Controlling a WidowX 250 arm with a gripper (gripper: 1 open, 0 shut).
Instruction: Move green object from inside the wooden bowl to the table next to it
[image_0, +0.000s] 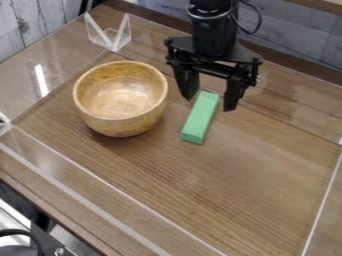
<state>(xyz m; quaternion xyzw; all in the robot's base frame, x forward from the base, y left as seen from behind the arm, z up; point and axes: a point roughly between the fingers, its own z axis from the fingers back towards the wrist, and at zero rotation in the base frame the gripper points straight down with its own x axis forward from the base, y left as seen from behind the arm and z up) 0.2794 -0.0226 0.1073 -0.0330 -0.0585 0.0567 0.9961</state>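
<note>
The green object, a bright-green bar, lies flat on the table just right of the wooden bowl. The bowl is round, light tan, and shows nothing inside. My black gripper hangs straight down above the far end of the green bar, its jaws open wide. One finger shows left of the bar's far end, the other to its right. Nothing is held between them.
Low clear plastic walls run around the table's edges. A folded clear plastic piece stands at the back left, behind the bowl. Brown wood-grain surface stretches in front of the bowl and bar.
</note>
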